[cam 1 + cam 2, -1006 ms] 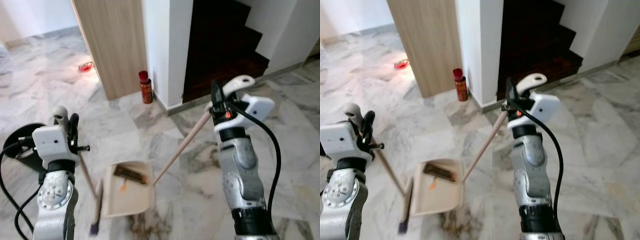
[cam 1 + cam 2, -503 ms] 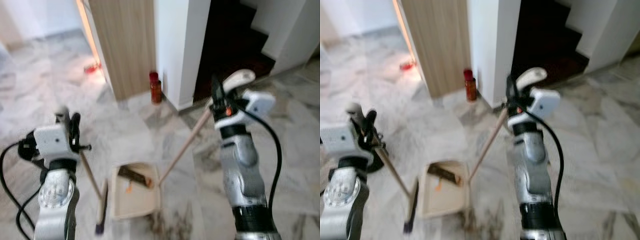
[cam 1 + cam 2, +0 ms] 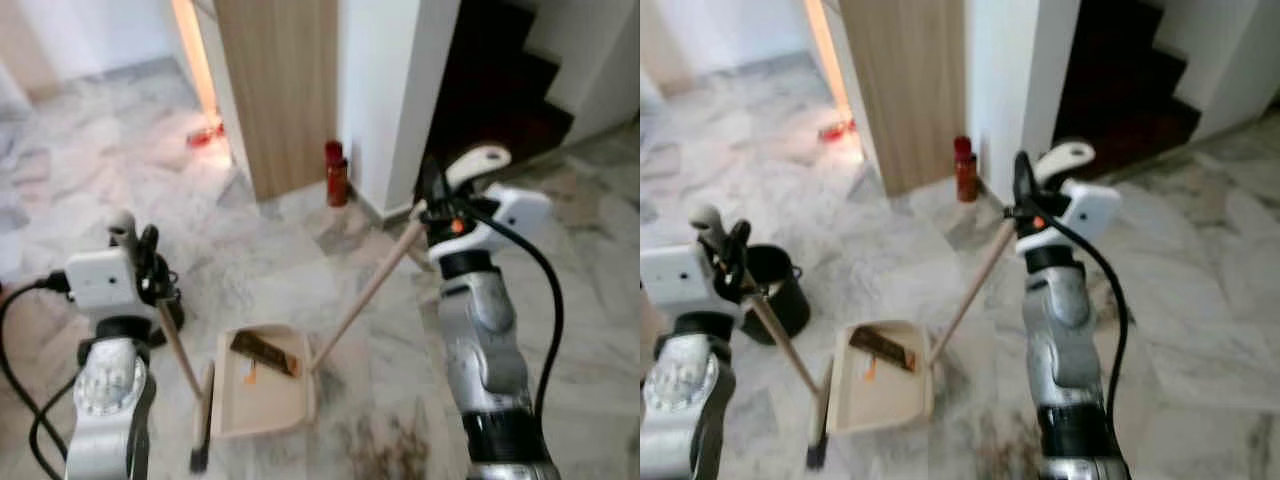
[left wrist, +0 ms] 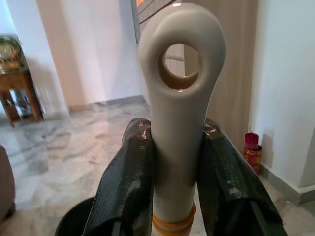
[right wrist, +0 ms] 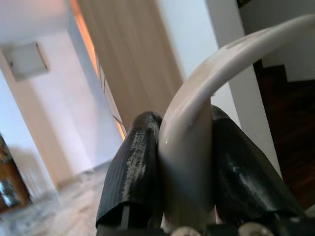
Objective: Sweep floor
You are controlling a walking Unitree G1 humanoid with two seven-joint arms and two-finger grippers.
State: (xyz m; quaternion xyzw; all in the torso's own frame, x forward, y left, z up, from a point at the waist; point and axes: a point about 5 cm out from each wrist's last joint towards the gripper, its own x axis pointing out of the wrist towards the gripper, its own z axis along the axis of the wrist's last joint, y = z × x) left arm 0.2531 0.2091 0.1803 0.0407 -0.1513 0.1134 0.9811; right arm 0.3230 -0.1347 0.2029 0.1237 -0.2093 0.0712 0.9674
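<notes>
The floor (image 3: pixel 270 250) is polished grey-veined marble, glossy, with a dark patch of veining (image 3: pixel 390 445) lying at 4 o'clock of the dustpan (image 3: pixel 262 385), just beside it. Judged step: carrying, with some debris already in the pan and the bin not yet reached. The next move calls for bringing the loaded pan on to the black bin.

The dustpan is a cream plastic tray on a long pale wooden pole slanting up to 1 o'clock. The broom (image 3: pixel 200 420) is a slim wooden stick with a dark narrow head touching the pan's 9 o'clock edge.

The right gripper (image 5: pixel 182 162) clamps the pan's curved cream handle. The left gripper (image 4: pixel 179 162) clamps the broom's smooth cream eyelet grip.

A round black bin (image 3: pixel 775 290) stands at 10 o'clock.
</notes>
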